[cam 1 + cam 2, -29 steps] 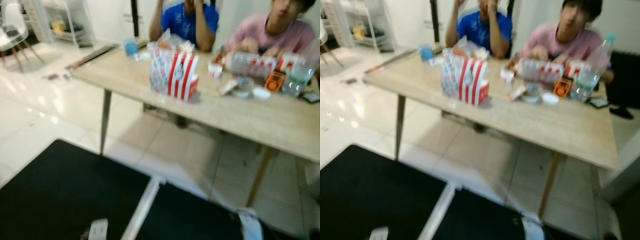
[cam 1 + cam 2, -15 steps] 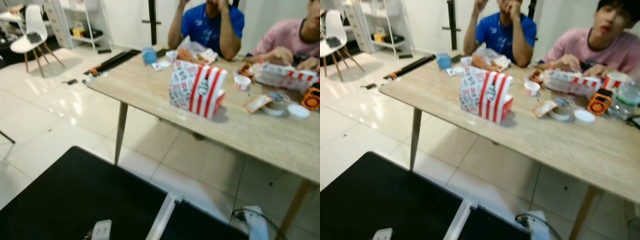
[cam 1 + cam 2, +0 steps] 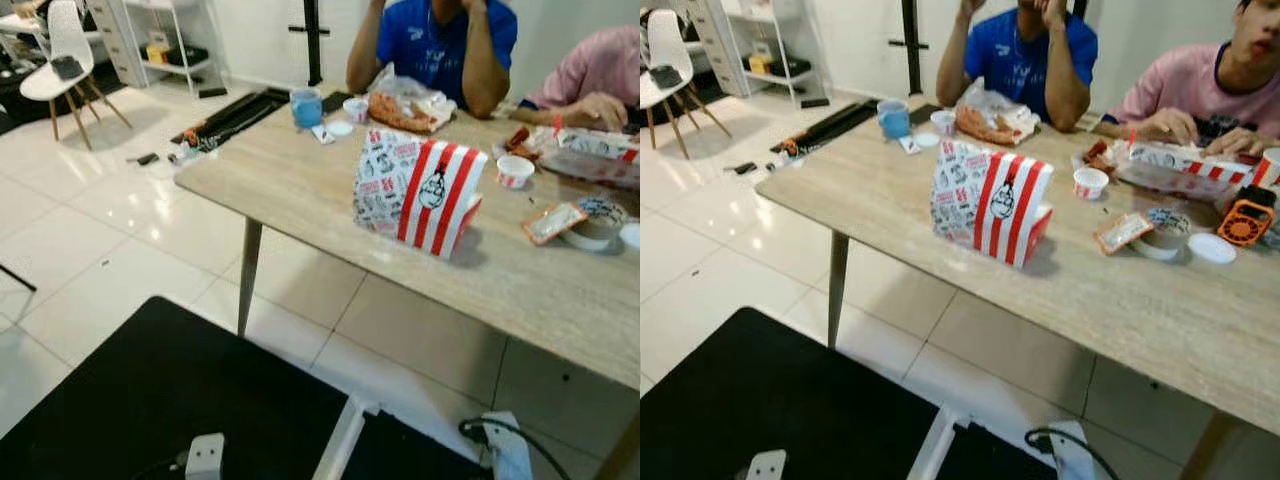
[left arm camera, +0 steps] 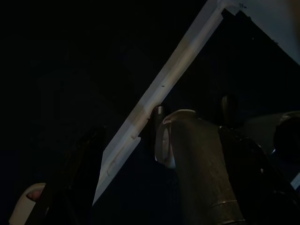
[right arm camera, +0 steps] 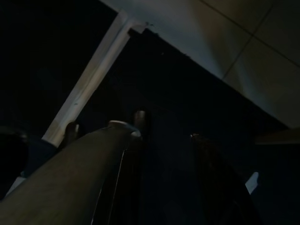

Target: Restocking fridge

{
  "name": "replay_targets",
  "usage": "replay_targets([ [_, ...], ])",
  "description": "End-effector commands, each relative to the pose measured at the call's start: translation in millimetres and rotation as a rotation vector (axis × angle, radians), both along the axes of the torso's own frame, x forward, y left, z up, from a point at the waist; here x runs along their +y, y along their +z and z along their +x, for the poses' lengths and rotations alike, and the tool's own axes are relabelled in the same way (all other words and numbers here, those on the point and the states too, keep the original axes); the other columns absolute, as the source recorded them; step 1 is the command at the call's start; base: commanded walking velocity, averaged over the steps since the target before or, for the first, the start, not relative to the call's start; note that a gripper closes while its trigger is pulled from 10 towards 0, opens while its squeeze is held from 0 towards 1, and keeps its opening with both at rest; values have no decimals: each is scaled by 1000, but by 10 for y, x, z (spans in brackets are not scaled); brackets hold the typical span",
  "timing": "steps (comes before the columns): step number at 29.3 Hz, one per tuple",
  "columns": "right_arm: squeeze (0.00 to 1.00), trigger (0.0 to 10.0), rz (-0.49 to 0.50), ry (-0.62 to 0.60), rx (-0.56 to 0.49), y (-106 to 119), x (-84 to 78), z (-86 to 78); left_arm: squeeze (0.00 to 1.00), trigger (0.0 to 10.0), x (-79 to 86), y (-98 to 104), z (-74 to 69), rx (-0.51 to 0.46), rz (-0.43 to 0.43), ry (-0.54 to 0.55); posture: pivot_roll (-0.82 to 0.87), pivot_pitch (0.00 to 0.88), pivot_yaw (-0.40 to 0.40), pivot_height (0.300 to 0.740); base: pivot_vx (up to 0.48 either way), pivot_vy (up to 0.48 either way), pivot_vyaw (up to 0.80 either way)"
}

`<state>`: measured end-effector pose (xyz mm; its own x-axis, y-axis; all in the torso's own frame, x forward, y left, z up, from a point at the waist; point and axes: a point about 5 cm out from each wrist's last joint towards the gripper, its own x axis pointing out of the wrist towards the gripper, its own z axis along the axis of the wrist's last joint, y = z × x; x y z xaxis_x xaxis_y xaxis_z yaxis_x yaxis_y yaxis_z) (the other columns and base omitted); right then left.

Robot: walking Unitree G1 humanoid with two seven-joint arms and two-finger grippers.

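Left eye view. A light wood-grain counter (image 3: 300,180) on slim metal legs stands on a white tiled floor (image 3: 90,250). Near its middle stands a red-and-white striped paper food bag (image 3: 418,190), upright. Toward the far edge: a blue cup (image 3: 306,106), a small white tub (image 3: 356,108) beside it, and a wrapped pile of fried food (image 3: 405,103). To the bag's right lie a small red-and-white cup (image 3: 515,171), a sauce packet (image 3: 553,222) and a roll of tape touching the packet. A white chair (image 3: 62,62) and a white shelf unit (image 3: 170,40) stand at the far left. A black panel (image 3: 180,400) with a white bar (image 3: 338,445) lies low in front. No fridge can be made out.

Right eye view. Two seated persons at the far side: one in a blue shirt (image 3: 1025,55), elbows on the counter; one in a pink shirt (image 3: 1195,85), a hand on a long red-and-white food box (image 3: 1170,168). An orange gadget (image 3: 1246,220) and a white lid (image 3: 1212,248) lie at the right.

Left wrist view. Very dark. The left hand (image 4: 154,187) hangs over the black panel and white bar; whether it is open or closed cannot be told.

Right wrist view. Very dark. The right hand (image 5: 159,187) hangs over the same panel, pale tiles beyond; its state cannot be told.
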<state>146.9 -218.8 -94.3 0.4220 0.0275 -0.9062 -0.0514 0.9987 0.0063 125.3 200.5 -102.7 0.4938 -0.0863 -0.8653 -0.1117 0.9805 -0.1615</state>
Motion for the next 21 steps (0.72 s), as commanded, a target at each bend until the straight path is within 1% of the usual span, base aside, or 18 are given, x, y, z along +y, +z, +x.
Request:
replay_targets([
  [1,0,10000,2,-1,1,-5,7,-10,0,10000,24,-16,-59,25,4,-7,-19,0,28,740,0,-431,0],
  [7,0,10000,6,-5,3,-11,16,-20,0,10000,14,-18,-56,24,7,-3,-20,0,29,740,0,-431,0],
  [10,0,10000,10,-6,4,-14,29,-23,0,10000,20,-16,-53,18,8,26,-20,0,29,740,0,0,0],
  [21,0,10000,9,-3,2,-11,26,-16,0,10000,36,-11,-42,11,15,40,-19,0,29,740,0,0,0],
])
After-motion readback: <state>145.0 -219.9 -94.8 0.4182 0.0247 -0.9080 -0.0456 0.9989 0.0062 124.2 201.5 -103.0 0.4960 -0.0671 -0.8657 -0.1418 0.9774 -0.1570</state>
